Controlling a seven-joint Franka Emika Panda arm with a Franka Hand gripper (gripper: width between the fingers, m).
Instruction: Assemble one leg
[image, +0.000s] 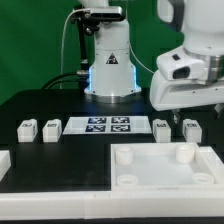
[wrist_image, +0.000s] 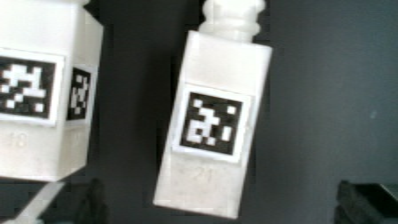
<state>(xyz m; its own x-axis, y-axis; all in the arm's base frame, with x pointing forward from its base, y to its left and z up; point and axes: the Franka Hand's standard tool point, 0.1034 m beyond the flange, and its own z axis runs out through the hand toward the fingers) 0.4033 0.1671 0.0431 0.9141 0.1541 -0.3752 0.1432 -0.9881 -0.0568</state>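
Note:
Four small white legs stand on the black table, two on the exterior view's left (image: 27, 128) (image: 51, 128) and two on its right (image: 161, 127) (image: 192, 128). My gripper (image: 195, 110) hangs just above the right pair and is open. In the wrist view, one leg (wrist_image: 217, 125) with a black-and-white tag and a round peg end lies between my open fingers (wrist_image: 63, 205), not touched. A second tagged leg (wrist_image: 45, 95) lies beside it. My gripper (wrist_image: 217, 208) holds nothing.
The marker board (image: 97, 125) lies between the two leg pairs. The large white square part with round corner sockets (image: 150, 178) sits at the front. Another white piece (image: 5, 165) is at the front left. The robot base (image: 108, 65) stands behind.

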